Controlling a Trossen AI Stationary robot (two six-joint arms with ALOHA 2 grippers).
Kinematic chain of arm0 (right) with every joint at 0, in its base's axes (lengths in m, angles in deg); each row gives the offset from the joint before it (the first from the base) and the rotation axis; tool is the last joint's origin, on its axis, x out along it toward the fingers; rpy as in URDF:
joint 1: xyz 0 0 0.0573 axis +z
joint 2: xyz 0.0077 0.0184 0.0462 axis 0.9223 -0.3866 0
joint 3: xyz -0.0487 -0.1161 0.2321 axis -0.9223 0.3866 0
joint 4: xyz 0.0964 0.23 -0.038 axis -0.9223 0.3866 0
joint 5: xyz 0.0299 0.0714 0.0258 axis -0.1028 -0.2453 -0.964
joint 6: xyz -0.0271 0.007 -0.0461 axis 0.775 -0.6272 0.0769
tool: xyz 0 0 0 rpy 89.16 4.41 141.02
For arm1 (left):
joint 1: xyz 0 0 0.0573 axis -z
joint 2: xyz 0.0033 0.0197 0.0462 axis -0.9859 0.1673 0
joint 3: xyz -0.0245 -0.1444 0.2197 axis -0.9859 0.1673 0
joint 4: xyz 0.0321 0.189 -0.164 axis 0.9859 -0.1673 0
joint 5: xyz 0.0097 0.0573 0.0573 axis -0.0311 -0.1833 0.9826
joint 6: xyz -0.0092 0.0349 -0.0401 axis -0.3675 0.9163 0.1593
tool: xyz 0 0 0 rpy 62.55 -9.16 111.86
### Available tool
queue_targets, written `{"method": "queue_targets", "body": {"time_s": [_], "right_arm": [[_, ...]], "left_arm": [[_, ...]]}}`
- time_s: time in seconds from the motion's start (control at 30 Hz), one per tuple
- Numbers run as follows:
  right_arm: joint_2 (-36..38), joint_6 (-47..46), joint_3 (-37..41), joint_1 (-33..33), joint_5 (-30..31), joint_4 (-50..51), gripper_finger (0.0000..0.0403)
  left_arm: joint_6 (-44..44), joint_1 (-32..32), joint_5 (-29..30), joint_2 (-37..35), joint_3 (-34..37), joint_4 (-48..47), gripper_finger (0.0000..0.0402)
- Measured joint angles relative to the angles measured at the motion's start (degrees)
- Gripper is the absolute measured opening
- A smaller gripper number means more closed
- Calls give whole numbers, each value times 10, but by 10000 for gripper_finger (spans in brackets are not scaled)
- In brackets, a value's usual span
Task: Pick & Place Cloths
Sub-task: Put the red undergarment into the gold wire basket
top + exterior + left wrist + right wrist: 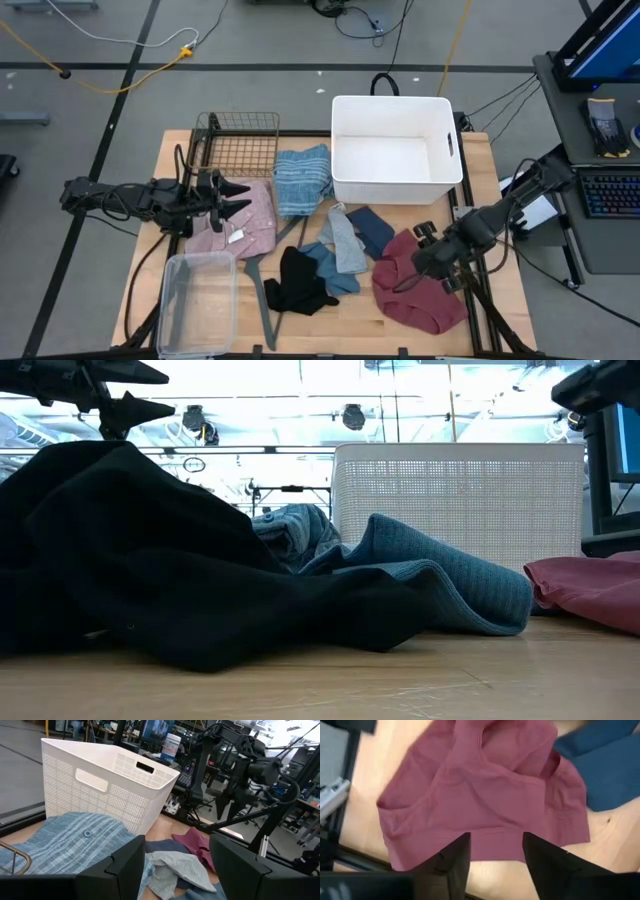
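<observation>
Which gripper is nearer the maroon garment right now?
Right. The right gripper hovers directly over the maroon garment, jaws open, nothing held. The left gripper is across the table, above the pink checked shirt.

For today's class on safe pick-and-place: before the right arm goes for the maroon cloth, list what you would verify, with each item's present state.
1. Right gripper open: ok, fingers apart with nothing between them.
2. Right gripper above the maroon cloth: ok, the wrist view looks straight down on it.
3. Maroon cloth free of other cloths: cannot tell, its edge lies close to the navy cloth.
4. White bin ready to receive: ok, nothing shows inside.
5. Left gripper out of the way: ok, over the pink shirt, far across the table, open and holding nothing.
</observation>
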Motion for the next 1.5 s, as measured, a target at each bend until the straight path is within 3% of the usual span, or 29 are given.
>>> {"method": "queue_targets", "body": {"time_s": [0.27,0.53,0.67,0.77,0.97,1.3,1.5], "right_arm": [[-42,44,0,0,-9,3,234],[-84,58,0,0,51,7,242],[-100,58,9,0,52,4,242],[-101,57,39,0,54,-6,242],[-101,30,111,-1,112,-65,242],[-101,23,220,-1,93,-217,242],[-99,19,240,-1,93,-234,232]], "left_arm": [[0,0,0,0,0,0,225],[0,0,0,0,0,-3,225],[0,0,0,0,0,-3,225],[0,0,0,0,0,-4,225],[1,0,0,0,0,-4,225],[1,0,0,0,0,-4,225],[1,0,0,0,0,0,225]]}}
